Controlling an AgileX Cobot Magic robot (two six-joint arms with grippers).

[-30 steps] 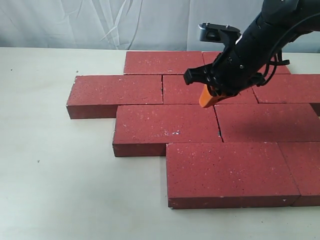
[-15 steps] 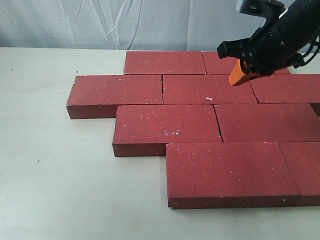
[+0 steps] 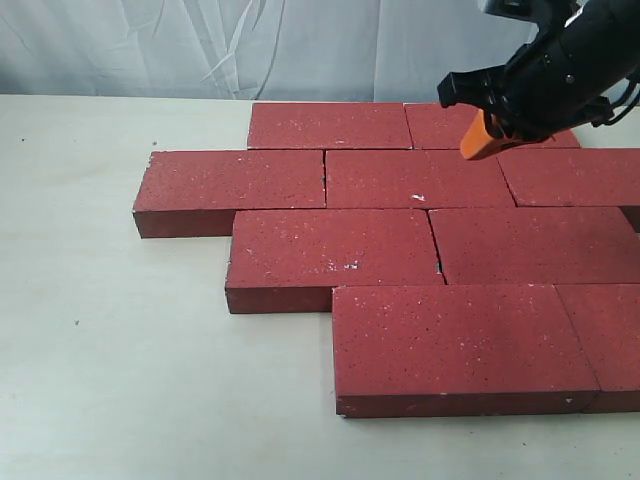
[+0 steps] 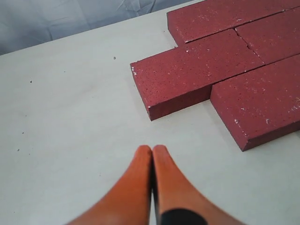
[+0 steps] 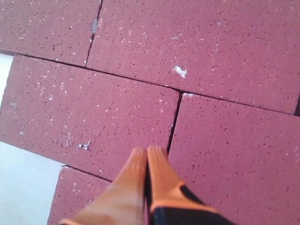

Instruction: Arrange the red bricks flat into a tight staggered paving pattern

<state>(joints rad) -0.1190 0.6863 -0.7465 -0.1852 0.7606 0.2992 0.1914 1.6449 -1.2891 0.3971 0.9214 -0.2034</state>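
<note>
My right hand [image 3: 477,143] hangs pinched closed, empty, over rough dark-red rectangular bricks [image 3: 333,247] (heavy, rigid; I'd grip the narrow sides).

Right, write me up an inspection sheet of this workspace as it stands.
surface: pale table, bare apart from a few dark specks
job's things: red bricks lying flat in four staggered rows, joints tight
clutter: nothing seen
grippers: left claw shut, empty, over bare table near the bricks; right claw shut, empty, over the back rows
cables: thin black cable looped behind the right claw
surroundings: wrinkled grey backdrop behind the table
</note>
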